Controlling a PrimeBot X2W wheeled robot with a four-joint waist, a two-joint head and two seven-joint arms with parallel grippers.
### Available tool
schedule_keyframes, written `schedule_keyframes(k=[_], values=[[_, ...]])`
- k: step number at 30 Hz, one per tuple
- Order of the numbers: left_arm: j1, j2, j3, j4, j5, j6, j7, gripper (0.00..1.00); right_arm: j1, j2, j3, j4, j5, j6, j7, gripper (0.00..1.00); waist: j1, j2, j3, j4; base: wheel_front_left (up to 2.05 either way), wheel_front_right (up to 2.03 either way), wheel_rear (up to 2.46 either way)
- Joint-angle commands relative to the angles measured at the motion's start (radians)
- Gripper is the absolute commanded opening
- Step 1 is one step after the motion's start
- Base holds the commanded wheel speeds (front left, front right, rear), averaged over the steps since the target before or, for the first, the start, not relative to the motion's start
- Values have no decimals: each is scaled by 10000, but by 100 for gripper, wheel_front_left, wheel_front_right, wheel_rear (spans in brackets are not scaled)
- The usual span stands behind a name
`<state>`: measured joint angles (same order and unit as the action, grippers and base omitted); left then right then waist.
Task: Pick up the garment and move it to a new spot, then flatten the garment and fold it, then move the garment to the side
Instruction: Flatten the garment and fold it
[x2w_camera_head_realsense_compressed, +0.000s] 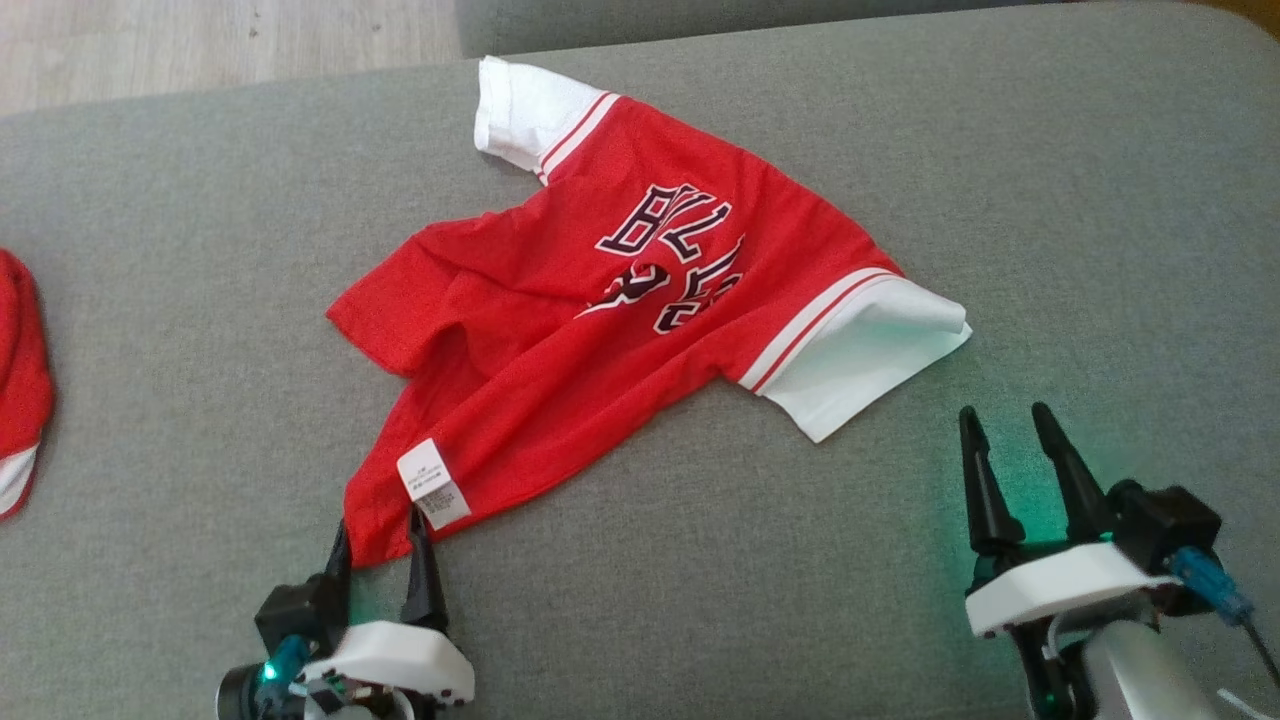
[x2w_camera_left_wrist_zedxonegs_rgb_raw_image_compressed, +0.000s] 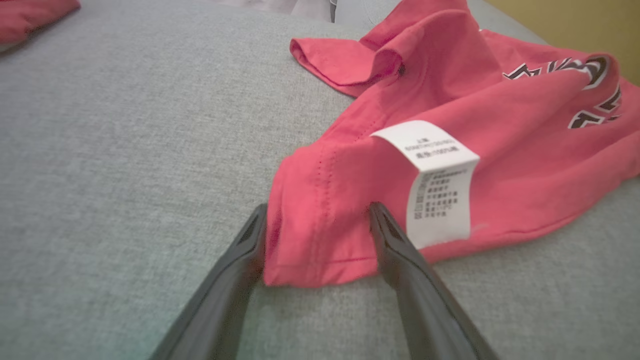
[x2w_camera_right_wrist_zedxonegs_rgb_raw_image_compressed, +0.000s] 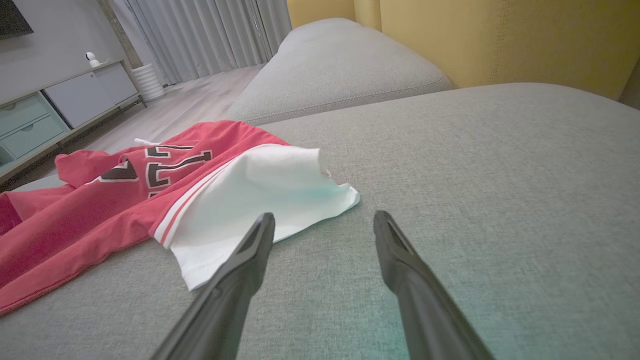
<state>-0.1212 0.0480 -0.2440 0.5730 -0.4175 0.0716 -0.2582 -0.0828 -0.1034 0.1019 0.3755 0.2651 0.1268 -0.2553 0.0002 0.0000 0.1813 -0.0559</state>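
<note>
While my left gripper (x2w_camera_head_realsense_compressed: 380, 522) is sitting spread, its fingers straddling the near hem corner of the garment (x2w_camera_head_realsense_compressed: 600, 300) without pinching it, I am judging the main risk to be a shallow bite. If I am closing on one layer alone, or on the care label (x2w_camera_head_realsense_compressed: 432, 483) lying just beside the right finger, the cloth is likely to be slipping out or trailing bunched as I am lifting. My right gripper (x2w_camera_head_realsense_compressed: 1002, 410) is hanging released and empty at near right, just short of the white sleeve (x2w_camera_head_realsense_compressed: 860, 360). A one-handed lift is going to leave that sleeve dragging and folding under.

The garment is lying rumpled across the middle of the grey sofa cushion (x2w_camera_head_realsense_compressed: 1050, 200), its left flap doubled over and its other sleeve (x2w_camera_head_realsense_compressed: 520, 110) reaching toward the far edge. Room is opening widest to the right, where bare cushion is stretching away. At the left edge another red cloth (x2w_camera_head_realsense_compressed: 20, 380) is lying, so I am avoiding that side. Beyond the far edge the wooden floor (x2w_camera_head_realsense_compressed: 200, 40) is showing, and a far placement is risking the sleeve sliding off.
</note>
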Motion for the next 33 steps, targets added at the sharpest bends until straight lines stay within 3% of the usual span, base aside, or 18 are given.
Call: schedule_keyframes(k=[1,8,23,33], values=[[-193,22,71,-4,-130,-10,-36,0,-397,-184,154,-228,79,39,-65,100,-2,0,82,31,0,0,0],[-281,22,-155,-67,-234,-25,-36,0,-1115,-399,8,434,205,39,-65,100,-2,0,318,195,0,0,0],[-628,22,-1010,-299,-97,-25,-36,0,-3509,-707,118,4047,67,39,514,100,-2,0,939,856,0,0,0],[-576,22,-1093,-611,24,-85,-36,0,-3380,-1044,607,3905,412,39,-38,100,-2,0,900,929,0,0,0]])
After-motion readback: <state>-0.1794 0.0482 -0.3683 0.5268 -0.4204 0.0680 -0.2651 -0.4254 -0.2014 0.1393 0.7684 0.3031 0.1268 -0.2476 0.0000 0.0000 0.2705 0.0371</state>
